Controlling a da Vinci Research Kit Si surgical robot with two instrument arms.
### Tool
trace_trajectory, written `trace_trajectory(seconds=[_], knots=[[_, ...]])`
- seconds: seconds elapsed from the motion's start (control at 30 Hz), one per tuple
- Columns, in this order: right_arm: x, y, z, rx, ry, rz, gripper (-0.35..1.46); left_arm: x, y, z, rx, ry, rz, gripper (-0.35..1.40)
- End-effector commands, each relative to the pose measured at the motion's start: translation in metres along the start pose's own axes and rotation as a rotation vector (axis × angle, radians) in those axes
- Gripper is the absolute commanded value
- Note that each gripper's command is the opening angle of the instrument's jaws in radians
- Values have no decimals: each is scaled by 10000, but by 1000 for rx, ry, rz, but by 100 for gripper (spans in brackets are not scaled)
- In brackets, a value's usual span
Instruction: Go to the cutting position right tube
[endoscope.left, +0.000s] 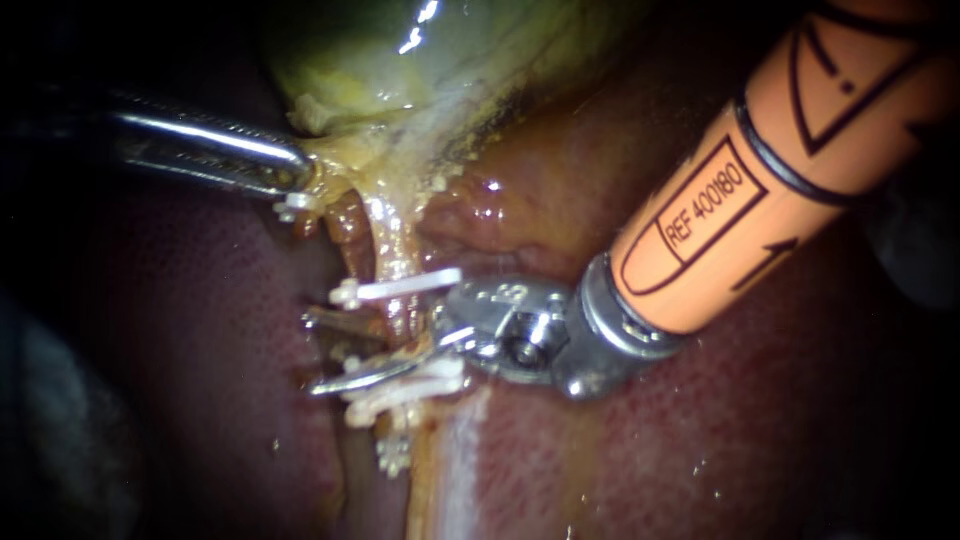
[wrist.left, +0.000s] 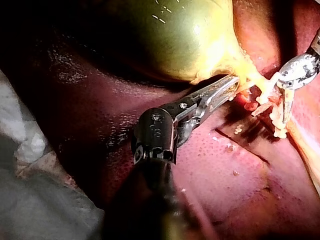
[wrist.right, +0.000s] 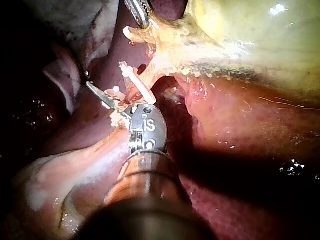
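Liver (endoscope.left: 700, 440): dark red, mottled, spread beneath everything across the lower and right field of the endoscope view. Gallbladder (endoscope.left: 380, 60): green-yellow, glistening, at top centre, narrowing downward into yellow fatty tissue. Right instrument (endoscope.left: 315, 352): orange shaft entering from the upper right, metal wrist just right of the tubes, two thin blades reaching leftward; jaws apart with a clear gap between them, nothing gripped from both sides. Left instrument (endoscope.left: 295, 178): steel shaft entering from the left, jaws closed on the yellow tissue at the gallbladder's neck. Right tube (endoscope.left: 393, 250): pale yellow, running down from the gallbladder's neck and passing through the gap between the right instrument's blades, the dark upper blade crossing it above and the bright lower blade below; contact with either blade not resolvable. Second tube (endoscope.left: 350, 235): reddish-brown, just left of the right tube, likewise descending toward the blades. Upper clip (endoscope.left: 400, 287): white, lying across the right tube just above the blades. Lower clips (endoscope.left: 405, 392): white, bunched, across the tube just below the lower blade and touching it. Right wrist view: one blade visible ahead of the wrist, beside the upper clip.
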Motion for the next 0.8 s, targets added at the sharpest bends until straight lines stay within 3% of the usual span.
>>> trace_trajectory(seconds=[0.03, 0.33, 0.8], knots=[[3, -2, -1, 0, 6, 1, 131, 0, 0, 0, 0, 0, 0, -35], [17, -21, -1, 10, 12, 9, 131, 0, 0, 0, 0, 0, 1, -35], [18, -21, -1, 5, 15, 10, 133, -1, -1, 1, 0, 0, 1, -35]])
